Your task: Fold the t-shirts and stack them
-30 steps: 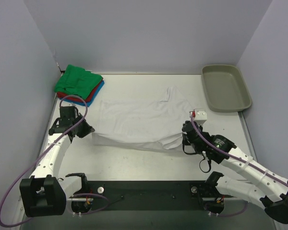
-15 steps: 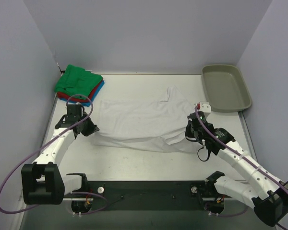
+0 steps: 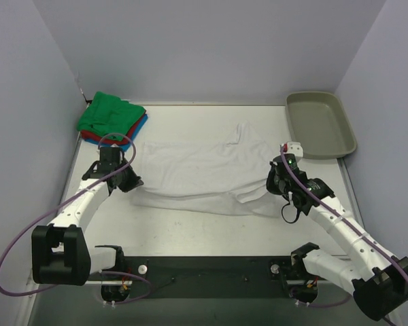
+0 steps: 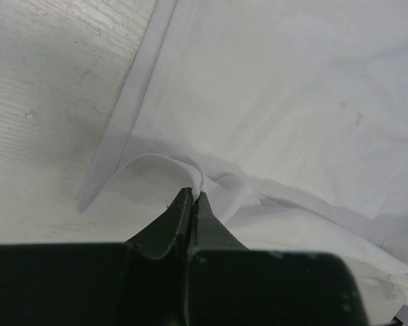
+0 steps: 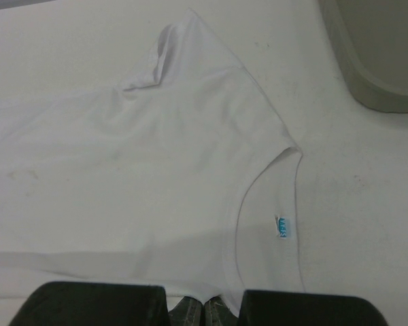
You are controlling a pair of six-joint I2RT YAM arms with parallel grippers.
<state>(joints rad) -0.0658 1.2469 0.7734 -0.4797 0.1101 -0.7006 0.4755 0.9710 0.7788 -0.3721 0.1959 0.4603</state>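
Note:
The large white t-shirt (image 3: 197, 173) lies spread across the middle of the table, its near edge lifted and doubled over. My left gripper (image 3: 130, 182) is shut on the shirt's left near corner; in the left wrist view the fingertips (image 4: 194, 193) pinch a fold of white cloth (image 4: 272, 102). My right gripper (image 3: 272, 185) is shut on the shirt's right near edge by the collar; the right wrist view shows the neckline and blue label (image 5: 283, 227) just past the gripper (image 5: 204, 307). A folded green shirt (image 3: 111, 114) lies on red and blue ones (image 3: 132, 136) at the back left.
A grey-beige plastic tray (image 3: 319, 124) stands at the back right corner, also seen in the right wrist view (image 5: 374, 54). Lilac walls close the table on three sides. A black base strip (image 3: 204, 272) runs along the near edge.
Both grippers have moved slightly to the right, holding the shirt's near edge. The fold has grown deeper.

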